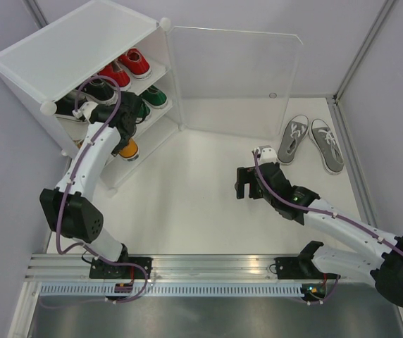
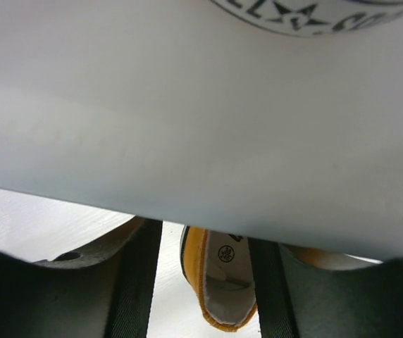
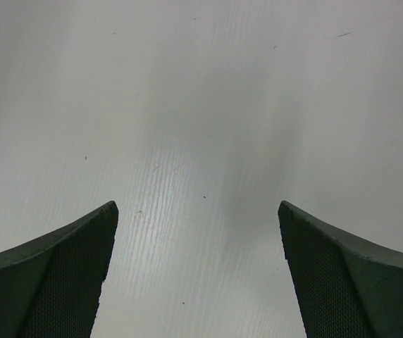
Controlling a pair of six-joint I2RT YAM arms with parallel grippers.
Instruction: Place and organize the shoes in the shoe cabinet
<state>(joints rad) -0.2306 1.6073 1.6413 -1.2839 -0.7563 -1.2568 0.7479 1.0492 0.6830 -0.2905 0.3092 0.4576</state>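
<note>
The white shoe cabinet (image 1: 67, 49) stands at the back left with its clear door (image 1: 233, 77) swung open. Red and black shoes (image 1: 127, 67) sit on the top tier, green shoes (image 1: 153, 96) on the middle one. My left gripper (image 1: 122, 137) reaches into the bottom tier. In the left wrist view an orange shoe (image 2: 222, 282) lies heel-first between the parted fingers (image 2: 141, 282) of that gripper (image 2: 203, 232), with a gap on its left side. The right gripper (image 1: 246, 184) hovers open over bare table, empty (image 3: 196, 204). A grey pair (image 1: 293, 137) lies at the back right.
A white shelf (image 2: 187, 127) fills most of the left wrist view just above the fingers. Grey walls close in the table on the left, back and right. The second grey shoe (image 1: 326, 144) lies near the right wall. The arm rail (image 1: 208, 271) runs along the near edge.
</note>
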